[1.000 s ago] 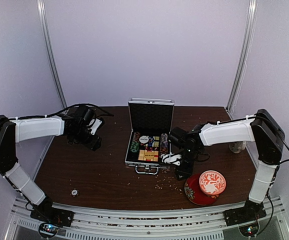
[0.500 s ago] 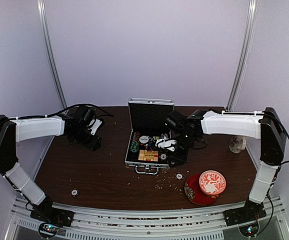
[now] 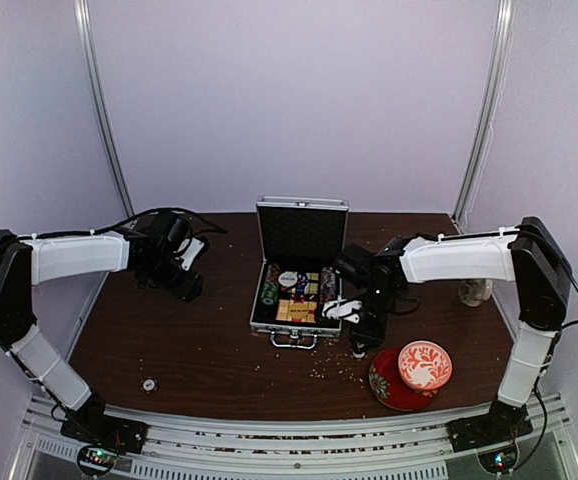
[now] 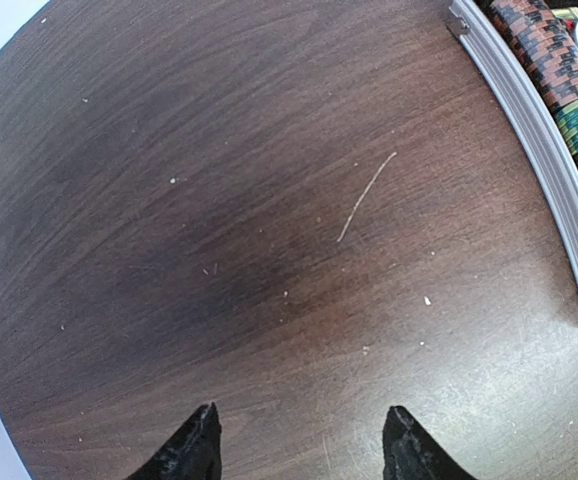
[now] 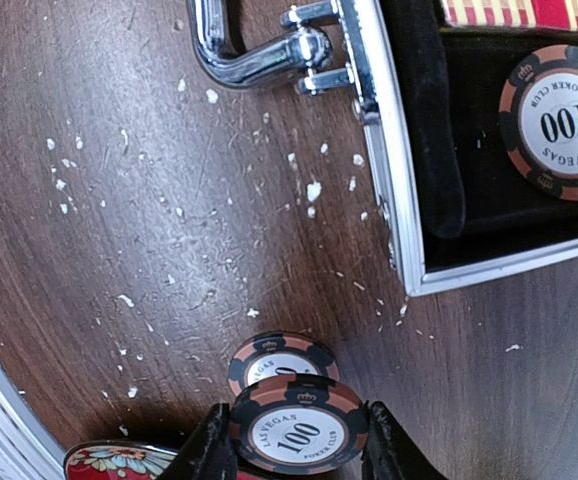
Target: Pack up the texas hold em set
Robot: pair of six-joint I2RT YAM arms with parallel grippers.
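Note:
The silver briefcase (image 3: 269, 325) stands open mid-table with its lid up, holding rows of chips (image 3: 269, 290) and the red-tan card box (image 3: 297, 310). My right gripper (image 3: 358, 340) is low over the table just off the case's front right corner. In the right wrist view my right gripper (image 5: 299, 440) is shut on a dark "100" chip (image 5: 299, 432), held just above a second chip (image 5: 269, 358) lying on the wood. Another "100" chip (image 5: 561, 120) lies in the case. My left gripper (image 4: 304, 440) is open and empty over bare wood, left of the case rim (image 4: 539, 135).
The red-and-white bowl (image 3: 425, 364) on its red saucer (image 3: 384, 388) sits right beside the right gripper. A pale mug (image 3: 475, 292) stands at the right edge. A loose chip (image 3: 149, 384) lies front left. Crumbs dot the wood near the case handle (image 5: 254, 50).
The right gripper swung up over the case half a second ago, and has now come back down to the table at the case's front right corner. The left arm has not moved.

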